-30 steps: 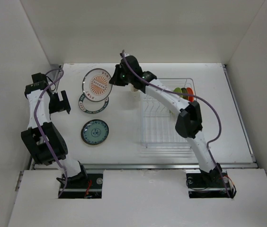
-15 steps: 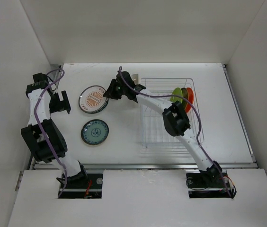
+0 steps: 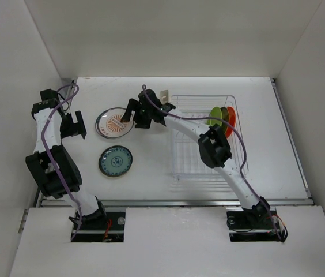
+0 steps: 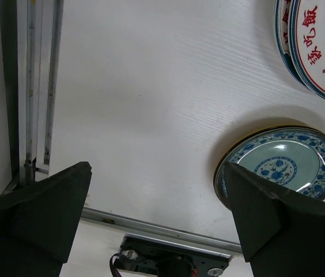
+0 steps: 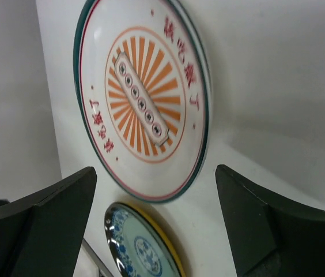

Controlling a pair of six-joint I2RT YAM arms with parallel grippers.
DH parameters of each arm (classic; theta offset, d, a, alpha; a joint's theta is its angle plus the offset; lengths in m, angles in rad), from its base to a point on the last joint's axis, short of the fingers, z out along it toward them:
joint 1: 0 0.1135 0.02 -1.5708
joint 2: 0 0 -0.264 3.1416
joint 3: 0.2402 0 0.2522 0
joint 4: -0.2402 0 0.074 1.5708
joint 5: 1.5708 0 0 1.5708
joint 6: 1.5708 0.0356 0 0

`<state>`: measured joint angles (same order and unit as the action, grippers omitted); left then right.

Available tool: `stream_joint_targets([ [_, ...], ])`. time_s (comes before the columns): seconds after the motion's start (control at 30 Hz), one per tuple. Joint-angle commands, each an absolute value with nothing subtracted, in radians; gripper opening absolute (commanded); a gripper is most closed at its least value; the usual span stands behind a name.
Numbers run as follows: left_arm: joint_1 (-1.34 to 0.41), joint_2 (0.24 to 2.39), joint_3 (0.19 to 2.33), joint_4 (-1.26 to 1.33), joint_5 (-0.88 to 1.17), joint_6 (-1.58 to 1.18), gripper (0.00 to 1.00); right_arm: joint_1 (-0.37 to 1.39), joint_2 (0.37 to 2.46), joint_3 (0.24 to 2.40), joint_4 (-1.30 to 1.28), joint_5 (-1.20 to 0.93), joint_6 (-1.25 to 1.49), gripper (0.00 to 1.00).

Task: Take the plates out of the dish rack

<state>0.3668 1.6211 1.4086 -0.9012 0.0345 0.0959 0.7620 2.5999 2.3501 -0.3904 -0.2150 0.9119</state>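
Top external, from nine o'clock: how is the left gripper?

Spread wide and empty; its wrist view shows bare table between the jaws.

And the plates?

Teal patterned plate lies flat at eight o'clock. At ten o'clock the orange-centred plate rests on a teal-rimmed plate. The right gripper hangs by its three o'clock edge, jaws wide apart, gripping nothing.

The dish rack?

At three o'clock, with a lime green plate and an orange plate standing upright in its one o'clock corner.
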Motion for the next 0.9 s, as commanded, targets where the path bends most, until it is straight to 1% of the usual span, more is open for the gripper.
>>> stream_joint_targets([
  [0.0, 0.368, 1.605, 1.417, -0.917, 0.061, 0.104, 1.00, 0.798, 2.474, 2.375, -0.495, -0.151, 0.874, 0.90],
  [0.07, 0.368, 1.605, 1.427, -0.927, 0.061, 0.114, 1.00, 0.808, 2.461, 2.375, -0.541, -0.137, 0.844, 0.90],
  [0.23, 0.368, 1.582, 1.427, -0.945, 0.080, 0.123, 1.00, 0.833, 2.450, 2.384, -0.499, -0.127, 0.810, 0.91],
  [0.3, 0.368, 1.571, 1.427, -0.956, 0.080, 0.132, 1.00, 0.833, 2.496, 2.419, -0.489, -0.127, 0.810, 0.91],
  [0.37, 0.368, 1.571, 1.427, -0.966, 0.080, 0.132, 1.00, 0.833, 2.551, 2.486, -0.533, -0.114, 0.810, 0.91],
  [0.47, 0.368, 1.551, 1.427, -0.966, 0.071, 0.153, 1.00, 0.824, 2.560, 2.475, -0.558, -0.002, 0.819, 0.91],
  [0.53, 0.368, 1.551, 1.427, -0.966, 0.071, 0.153, 1.00, 0.824, 2.524, 2.442, -0.575, 0.072, 0.828, 0.90],
  [0.57, 0.368, 1.551, 1.427, -0.966, 0.071, 0.153, 1.00, 0.824, 2.496, 2.409, -0.575, 0.148, 0.828, 0.90],
  [0.67, 0.368, 1.551, 1.436, -0.966, 0.081, 0.153, 1.00, 0.824, 2.487, 2.398, -0.565, 0.236, 0.828, 0.90],
  [0.73, 0.368, 1.560, 1.436, -0.966, 0.081, 0.153, 1.00, 0.824, 2.520, 2.419, -0.539, 0.236, 0.812, 0.90],
  [0.87, 0.368, 1.580, 1.447, -0.976, 0.092, 0.144, 1.00, 0.824, 2.585, 2.419, -0.401, 0.124, 0.802, 0.90],
])
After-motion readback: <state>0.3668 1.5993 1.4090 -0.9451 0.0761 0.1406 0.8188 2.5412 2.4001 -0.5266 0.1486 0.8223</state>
